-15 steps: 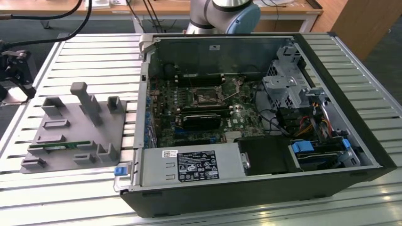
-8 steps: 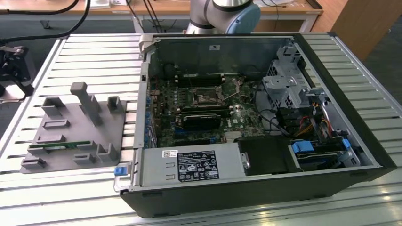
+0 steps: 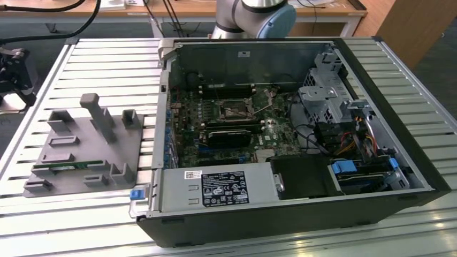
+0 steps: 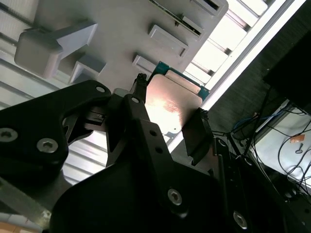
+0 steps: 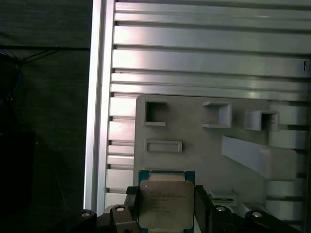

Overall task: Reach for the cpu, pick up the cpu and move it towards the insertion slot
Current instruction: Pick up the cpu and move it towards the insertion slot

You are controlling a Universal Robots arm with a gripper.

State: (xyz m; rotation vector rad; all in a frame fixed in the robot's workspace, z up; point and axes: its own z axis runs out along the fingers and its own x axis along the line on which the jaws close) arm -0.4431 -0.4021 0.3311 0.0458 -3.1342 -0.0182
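Observation:
The cpu [image 5: 166,204] is a flat square chip with a silvery top and a green rim. It sits between my gripper's two black fingers [image 5: 131,206], which press on its opposite edges. In the second wrist view the cpu [image 4: 171,103] hangs above the near edge of the grey fixture [image 4: 121,29], with my gripper [image 4: 170,116] shut on it. In the exterior view my gripper [image 3: 16,80] is at the far left, over the table's edge. The insertion slot [image 3: 235,111], a square socket with a metal frame, lies inside the open computer case, far off to the exterior view's right.
A grey fixture [image 3: 82,144] with upright posts and pockets lies on the slatted table [image 3: 107,59]; a green memory stick [image 3: 68,167] rests in it. The open case [image 3: 400,176] holds a black cooler block [image 3: 228,136], cables and drive cages. The arm's base [image 3: 257,16] stands behind the case.

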